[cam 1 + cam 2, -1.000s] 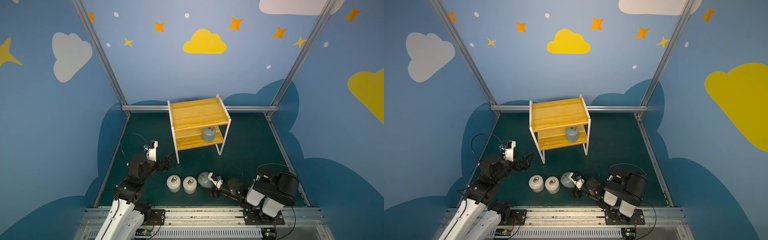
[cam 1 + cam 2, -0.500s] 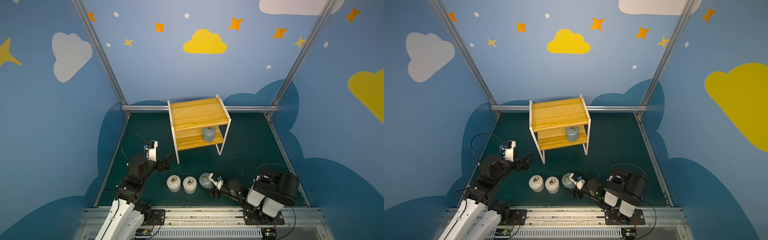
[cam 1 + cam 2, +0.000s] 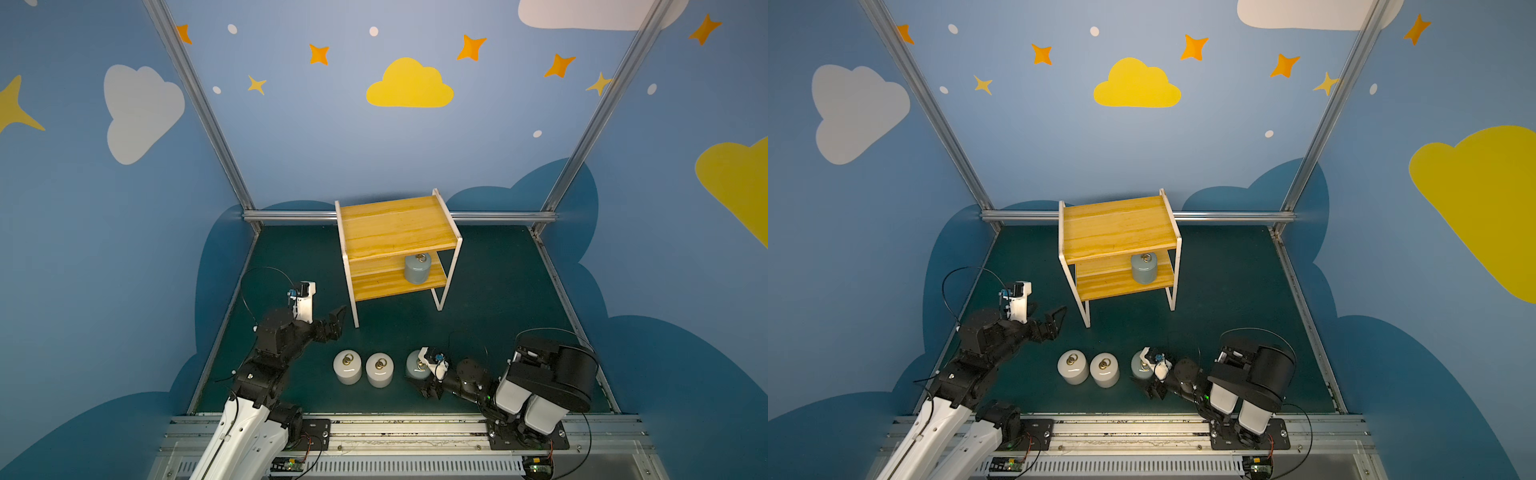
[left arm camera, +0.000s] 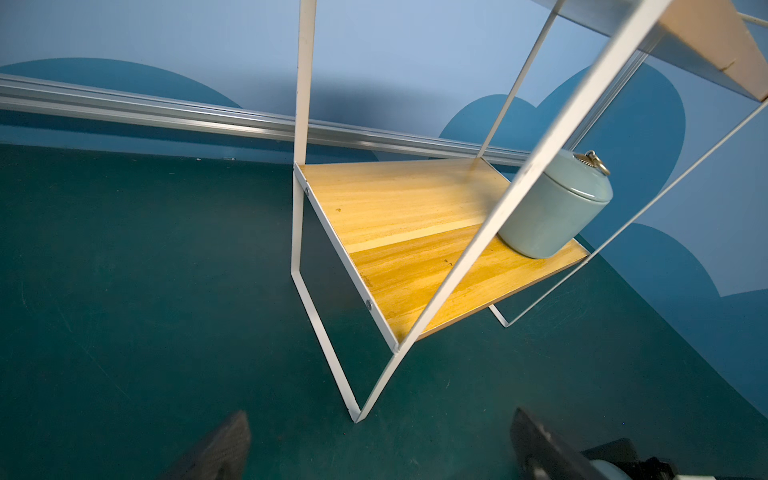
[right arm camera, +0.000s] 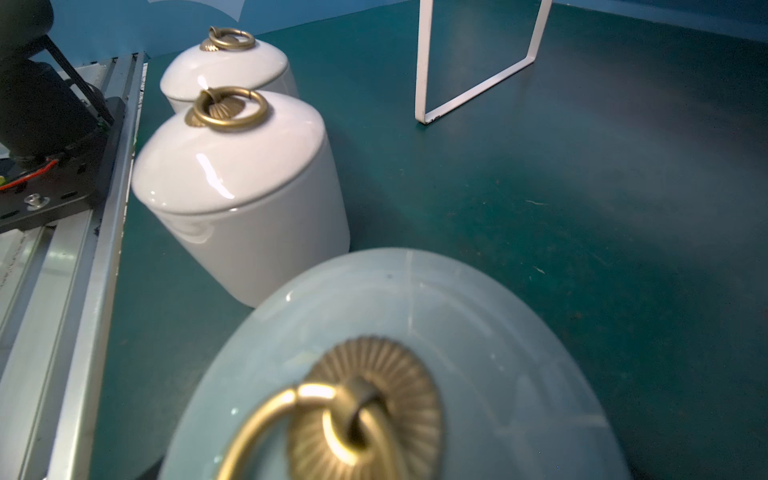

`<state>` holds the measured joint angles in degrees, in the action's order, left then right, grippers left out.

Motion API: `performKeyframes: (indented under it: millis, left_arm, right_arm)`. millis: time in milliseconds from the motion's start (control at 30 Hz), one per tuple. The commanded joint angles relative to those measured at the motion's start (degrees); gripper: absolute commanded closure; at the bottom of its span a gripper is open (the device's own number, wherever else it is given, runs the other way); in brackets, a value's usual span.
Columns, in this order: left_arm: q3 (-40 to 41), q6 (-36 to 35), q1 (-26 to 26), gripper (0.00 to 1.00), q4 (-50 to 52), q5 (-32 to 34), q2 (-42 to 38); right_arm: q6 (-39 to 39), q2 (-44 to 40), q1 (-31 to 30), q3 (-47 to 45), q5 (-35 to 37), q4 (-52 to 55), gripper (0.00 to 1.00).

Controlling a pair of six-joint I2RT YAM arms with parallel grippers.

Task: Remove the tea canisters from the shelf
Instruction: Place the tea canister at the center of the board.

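While one grey-blue tea canister (image 3: 417,268) stands upright on the lower board of the shelf (image 3: 395,232), mid-frame in both top views, three others sit on the green mat (image 3: 498,291) in a row toward the lower edge: a white canister (image 3: 347,367), a second white canister (image 3: 379,370) and a second grey-blue canister (image 3: 413,365). The right gripper (image 3: 422,380) is right against that last one; I cannot tell how its jaws stand. At lower left the left gripper (image 3: 334,322) points at the shelf's front leg, fingers (image 4: 216,449) spread wide and empty.
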<state>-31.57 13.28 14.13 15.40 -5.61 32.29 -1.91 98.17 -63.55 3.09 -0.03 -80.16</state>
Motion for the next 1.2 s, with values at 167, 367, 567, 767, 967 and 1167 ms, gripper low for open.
performKeyframes:
  millis: [167, 367, 567, 767, 967, 1167]
  left_arm:
    - [0.4, -0.4, -0.2, 0.01, -0.9, -0.2, -0.1]
    - [0.3, -0.4, -0.2, 0.01, -0.7, -0.3, -0.1]
    - [0.4, -0.4, -0.1, 0.01, -0.7, -0.3, 0.0]
    - [0.3, -0.3, -0.2, 0.01, -0.8, -0.4, -0.1]
    - [0.4, -0.3, -0.2, 0.01, -0.8, -0.4, -0.1]
    - [0.5, -0.4, -0.2, 0.01, -0.8, -0.4, -0.1]
  right_arm:
    - [-1.0, 0.3, -0.4, 0.7, -0.3, -0.5, 0.18]
    - [-1.0, 0.4, -0.6, 1.6, -1.3, -0.5, 0.23]
    - [-0.7, -0.1, -1.0, 1.8, -2.3, 0.0, 0.23]
    - [0.4, -1.1, -1.4, 3.0, -3.6, 3.2, 0.23]
    - [1.0, -2.1, -2.0, 4.4, -3.7, 7.3, 0.23]
    - [0.8, -2.1, -2.0, 4.1, -2.8, 6.9, 0.16]
